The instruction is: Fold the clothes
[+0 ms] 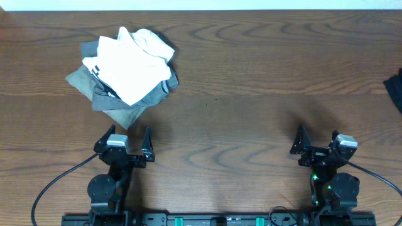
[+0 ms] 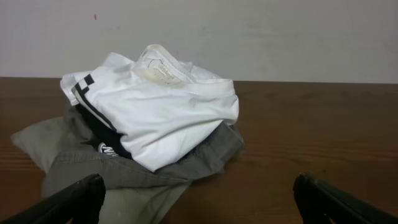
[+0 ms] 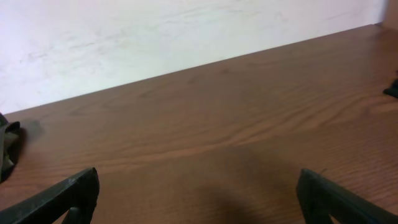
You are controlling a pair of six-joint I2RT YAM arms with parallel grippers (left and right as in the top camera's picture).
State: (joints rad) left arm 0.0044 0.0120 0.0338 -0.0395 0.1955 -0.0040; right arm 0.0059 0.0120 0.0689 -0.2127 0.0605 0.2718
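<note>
Left gripper [image 1: 130, 132] jaws released, empty | right gripper [image 1: 318, 134] likewise | clothes pile [image 1: 125, 69] long axis left-right, collar [image 1: 146, 39] away

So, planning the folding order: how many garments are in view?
At least 4 visible: white shirt atop, grey garments beneath it, dark cloth at the overhead view's right edge; more may hide underneath.

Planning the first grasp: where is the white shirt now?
In the overhead view, the white shirt lies atop the grey garments at far left, ahead of the left gripper.
</note>
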